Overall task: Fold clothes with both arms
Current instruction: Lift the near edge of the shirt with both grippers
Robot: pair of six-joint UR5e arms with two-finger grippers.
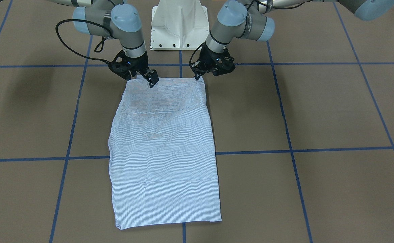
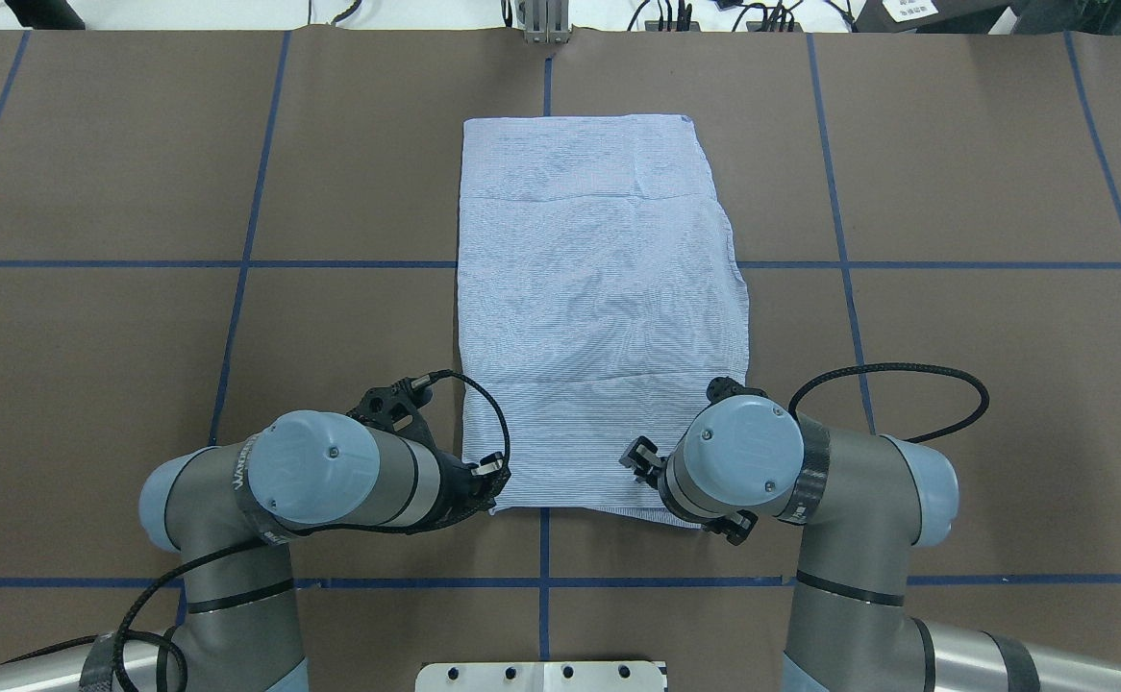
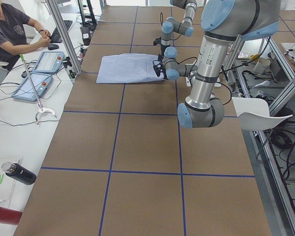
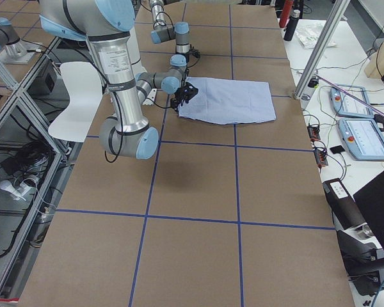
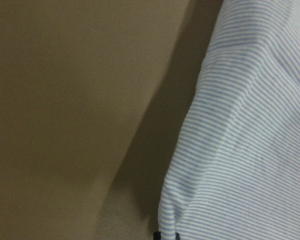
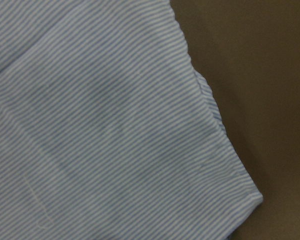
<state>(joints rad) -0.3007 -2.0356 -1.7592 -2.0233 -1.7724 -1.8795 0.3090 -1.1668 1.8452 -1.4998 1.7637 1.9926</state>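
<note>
Front view: the shirt (image 1: 165, 148) lies flat at the centre of the table (image 1: 318, 111), folded to a long rectangle with one short edge toward the pedestal (image 1: 179, 27). The right gripper (image 1: 143, 79) stands at one pedestal-side corner, jaws spread, with one finger (image 1: 152, 79) over the cloth. The left gripper (image 1: 198, 75) meets the other corner; it is clenched on the cloth. The step in hand, as judged, is taking both near corners for a lengthwise fold. Pinch all layers at each corner, lift both corners level and together, carry them toward the far edge, and lay edge on edge. Overhead view: the fingertips are mostly hidden from above. The far hem is square, but the long edge on the right gripper's side bulges, so uneven stacking is likely there. Side views: a seated person (image 3: 10, 29), two tablets (image 3: 37, 81) and a bottle (image 3: 18, 173) are on a side bench, well apart from the shirt. Wrist views: striped cloth and bare table, with the left gripper's fingertips pinching the cloth at the bottom edge of the left one. The right one shows a corner lying flat, with no finger in view.
</note>
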